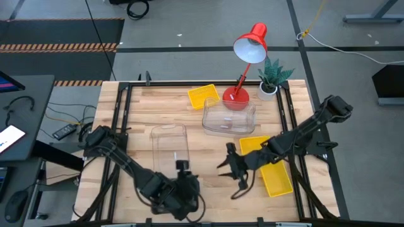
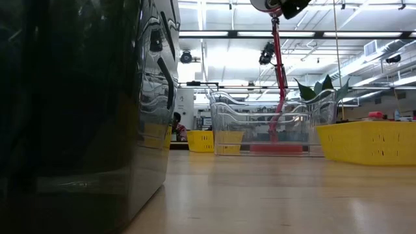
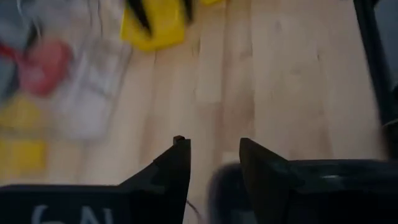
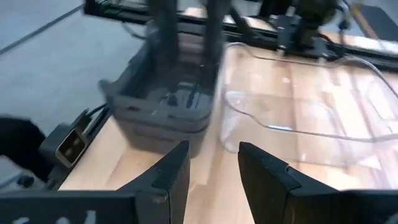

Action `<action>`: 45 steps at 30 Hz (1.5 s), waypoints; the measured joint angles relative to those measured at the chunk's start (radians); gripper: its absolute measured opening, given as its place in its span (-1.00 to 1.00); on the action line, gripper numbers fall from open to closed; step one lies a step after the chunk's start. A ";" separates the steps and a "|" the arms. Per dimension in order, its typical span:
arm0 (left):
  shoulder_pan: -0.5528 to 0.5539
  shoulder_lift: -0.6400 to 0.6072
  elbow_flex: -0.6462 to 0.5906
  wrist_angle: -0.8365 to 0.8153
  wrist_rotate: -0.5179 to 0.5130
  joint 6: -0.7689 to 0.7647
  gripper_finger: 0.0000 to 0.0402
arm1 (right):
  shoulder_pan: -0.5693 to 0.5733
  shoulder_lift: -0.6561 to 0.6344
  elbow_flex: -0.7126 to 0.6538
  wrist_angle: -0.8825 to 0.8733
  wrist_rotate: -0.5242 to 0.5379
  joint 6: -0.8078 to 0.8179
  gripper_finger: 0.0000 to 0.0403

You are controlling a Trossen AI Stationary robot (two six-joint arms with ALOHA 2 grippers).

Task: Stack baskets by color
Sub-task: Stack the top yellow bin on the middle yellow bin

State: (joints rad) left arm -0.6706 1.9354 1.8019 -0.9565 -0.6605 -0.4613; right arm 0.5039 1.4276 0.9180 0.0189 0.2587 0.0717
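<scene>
A stack of dark grey baskets (image 4: 161, 109) stands at the table's near edge (image 1: 165, 197) and fills the low view's left (image 2: 71, 117). My left gripper (image 1: 189, 189) hovers over it, open (image 3: 214, 155); a grey shape shows low between its fingers, and I cannot tell whether it touches them. A clear basket (image 1: 170, 148) lies just beyond. My right gripper (image 1: 228, 175) is open (image 4: 214, 162), raised, and faces the grey stack. Yellow baskets (image 1: 278, 180) lie at the far side (image 1: 203, 96) and under the right arm (image 1: 255, 145),. A second clear basket (image 1: 228, 116) rests by the lamp.
A red desk lamp (image 1: 243, 69) stands at the far side with its base behind the second clear basket. A small potted plant (image 1: 271, 79) is to its right. Bare wood lies between the two grippers (image 1: 208, 157). Black rails run along the table's left and right sides.
</scene>
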 joint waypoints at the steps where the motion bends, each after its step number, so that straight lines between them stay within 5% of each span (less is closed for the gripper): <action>1: 0.007 0.000 0.000 0.013 -0.001 0.071 -0.28 | -0.005 -0.003 0.000 0.000 0.009 0.018 -0.30; 9: 0.068 0.000 0.000 -0.001 -0.001 0.405 -0.29 | 0.029 -0.053 0.000 -0.166 0.095 0.257 -0.30; 14: 0.107 0.000 0.000 -0.189 -0.001 0.424 -0.30 | 0.062 -0.042 0.000 -0.358 0.245 0.520 -0.30; 20: 0.152 -0.053 -0.054 -0.314 0.003 0.459 -0.34 | 0.071 0.001 -0.002 -0.403 0.282 0.713 -0.30; 26: 0.253 -0.255 -0.293 -0.121 0.060 0.626 -0.44 | 0.076 0.031 -0.002 -0.277 0.354 0.712 -0.30; 31: 0.405 -0.375 -0.455 0.092 0.227 0.775 -0.51 | 0.056 0.034 -0.002 -0.266 0.409 0.708 -0.30; 45: 0.837 -0.423 -0.617 0.398 0.604 0.904 -0.65 | 0.003 0.035 -0.002 -0.212 0.430 0.578 -0.30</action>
State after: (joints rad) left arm 0.1661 1.5127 1.1851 -0.5580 -0.0568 0.4428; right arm 0.5072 1.4624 0.9165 -0.1934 0.6884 0.6492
